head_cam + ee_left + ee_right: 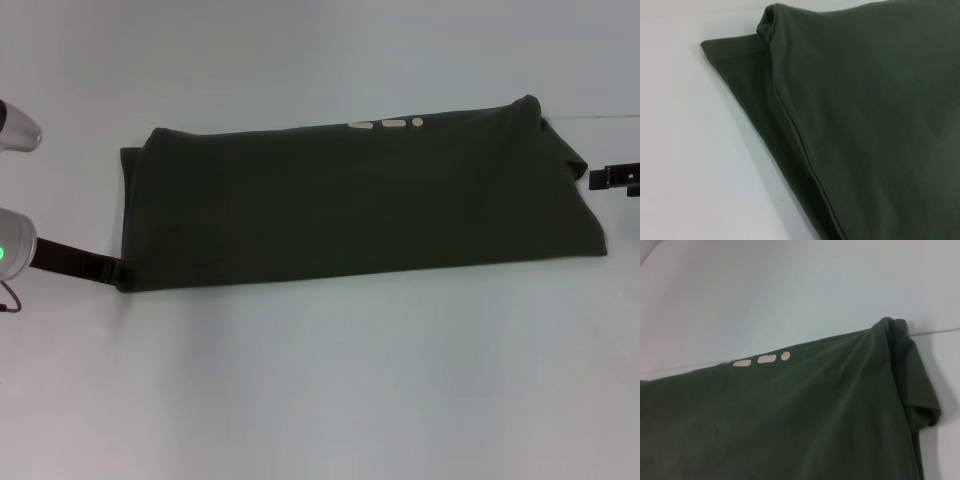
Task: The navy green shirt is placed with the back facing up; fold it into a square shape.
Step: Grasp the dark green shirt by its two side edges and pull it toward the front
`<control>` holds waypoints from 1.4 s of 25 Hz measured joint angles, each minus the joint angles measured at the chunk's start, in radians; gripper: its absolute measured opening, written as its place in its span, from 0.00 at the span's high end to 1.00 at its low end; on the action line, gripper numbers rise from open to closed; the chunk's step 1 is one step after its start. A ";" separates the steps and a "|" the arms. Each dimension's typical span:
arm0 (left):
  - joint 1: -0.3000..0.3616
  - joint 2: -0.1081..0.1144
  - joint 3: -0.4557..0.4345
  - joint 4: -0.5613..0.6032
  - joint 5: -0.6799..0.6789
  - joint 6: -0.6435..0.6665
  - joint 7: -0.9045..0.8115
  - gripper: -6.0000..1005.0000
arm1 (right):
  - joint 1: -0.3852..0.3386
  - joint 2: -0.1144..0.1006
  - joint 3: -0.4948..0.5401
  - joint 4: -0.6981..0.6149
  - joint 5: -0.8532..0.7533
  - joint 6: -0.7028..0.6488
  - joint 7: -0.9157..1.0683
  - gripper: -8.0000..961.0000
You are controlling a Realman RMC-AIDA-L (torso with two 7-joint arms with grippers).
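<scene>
The navy green shirt [350, 200] lies on the white table [320, 400], folded into a long flat band running left to right. Small cream marks [392, 124] peek out along its far edge, also seen in the right wrist view as cream marks [766, 359]. My left gripper [112, 270] reaches in low from the left and meets the shirt's near left corner. My right gripper [600, 179] sits just off the shirt's right end, beside a bunched sleeve [920, 390]. The left wrist view shows the shirt [865, 125], with layered folded edges, and bare white tabletop beside it.
A thin line [600, 117] runs across the table behind the shirt's right end. Bare white tabletop lies in front of and behind the shirt.
</scene>
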 joint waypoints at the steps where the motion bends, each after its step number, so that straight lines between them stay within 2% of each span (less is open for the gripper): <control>1: -0.001 0.000 0.000 0.000 0.001 0.000 -0.001 0.85 | -0.002 0.000 0.000 0.000 0.000 0.000 -0.001 0.19; 2: -0.001 0.000 0.000 -0.001 0.001 0.000 -0.001 0.89 | -0.003 0.001 0.000 0.000 0.000 0.000 -0.002 0.19; 7: -0.003 -0.002 0.001 -0.003 0.001 0.001 -0.002 0.96 | -0.006 0.005 -0.003 0.002 0.000 0.002 -0.005 0.19; 15: -0.008 -0.002 0.006 -0.004 0.001 0.007 -0.001 0.96 | -0.007 0.005 -0.011 0.005 -0.012 -0.002 0.009 0.19; 29: -0.009 -0.002 0.006 -0.002 0.001 0.007 0.005 0.96 | -0.006 0.006 -0.010 0.069 -0.086 0.074 0.029 0.19; 35: -0.006 -0.002 0.006 0.001 0.001 0.007 0.006 0.96 | 0.009 0.024 -0.016 0.114 -0.087 0.143 0.010 0.20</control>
